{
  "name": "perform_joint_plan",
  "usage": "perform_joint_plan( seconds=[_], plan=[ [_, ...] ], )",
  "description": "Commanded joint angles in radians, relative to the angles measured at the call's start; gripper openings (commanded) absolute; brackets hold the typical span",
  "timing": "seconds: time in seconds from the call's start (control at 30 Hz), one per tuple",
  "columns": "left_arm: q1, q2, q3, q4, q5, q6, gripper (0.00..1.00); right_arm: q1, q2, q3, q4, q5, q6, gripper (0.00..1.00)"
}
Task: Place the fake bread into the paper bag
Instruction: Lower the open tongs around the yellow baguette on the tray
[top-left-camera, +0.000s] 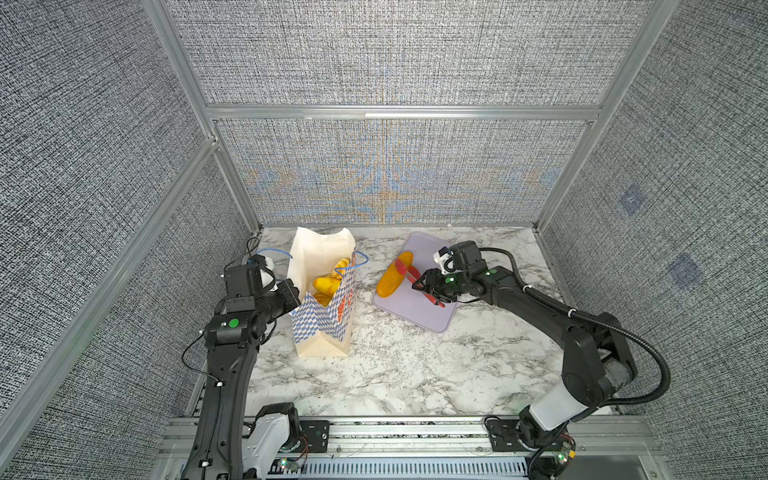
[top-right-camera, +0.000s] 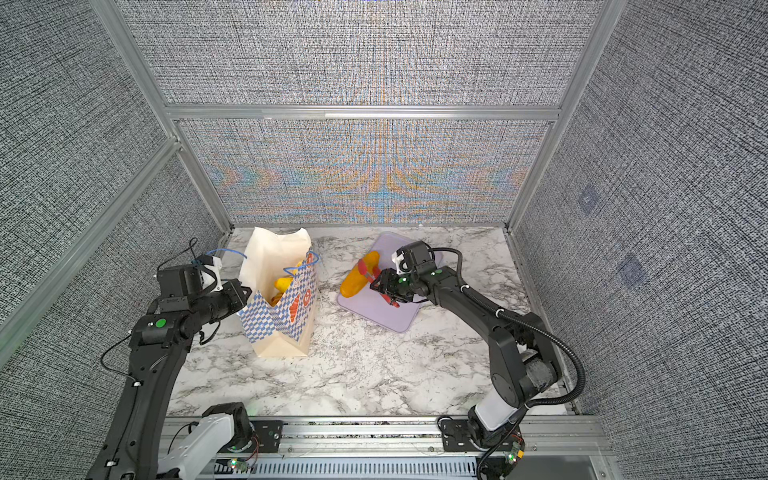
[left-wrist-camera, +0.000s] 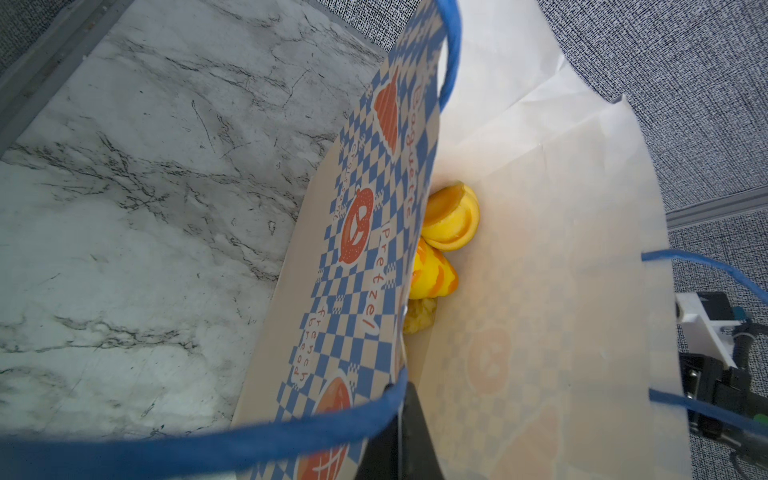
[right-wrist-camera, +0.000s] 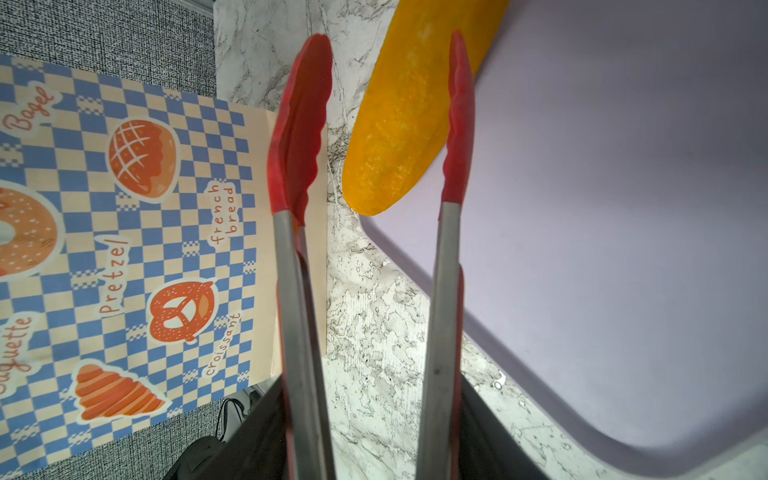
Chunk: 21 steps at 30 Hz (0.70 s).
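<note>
Left: checkered paper carrier bag (top-left-camera: 322, 320)
Inside: yellow toy buns (top-left-camera: 326, 284)
Right: flat lavender tray (top-left-camera: 409, 316)
Tray's left edge: long orange toy loaf (top-left-camera: 390, 283)
Over loaf: red-tipped metal tongs (right-wrist-camera: 293, 249)

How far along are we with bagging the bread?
Done: several glossy yellow toy loaves lie inside the checkered paper bag, whose rim the left gripper pinches. In hand: right gripper holds red-tipped metal tongs, tips straddling one long yellow loaf on the lavender tray. Remaining: clamp and bag it.
</note>
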<state>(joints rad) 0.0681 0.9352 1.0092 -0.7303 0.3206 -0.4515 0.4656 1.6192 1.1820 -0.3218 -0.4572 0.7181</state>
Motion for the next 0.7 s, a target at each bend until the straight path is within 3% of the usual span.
perform_joint_plan(
  seconds=[0.0, 0.67],
  plan=[
    [0.001, 0.004, 0.000, -0.006, 0.000, 0.014, 0.03, 0.001, 0.010, -0.001, 0.017, -0.009, -0.004, 0.57],
    [0.001, 0.014, 0.009, -0.004, 0.002, 0.012, 0.03, -0.003, 0.065, 0.026, 0.043, -0.031, 0.016, 0.64]
  ],
)
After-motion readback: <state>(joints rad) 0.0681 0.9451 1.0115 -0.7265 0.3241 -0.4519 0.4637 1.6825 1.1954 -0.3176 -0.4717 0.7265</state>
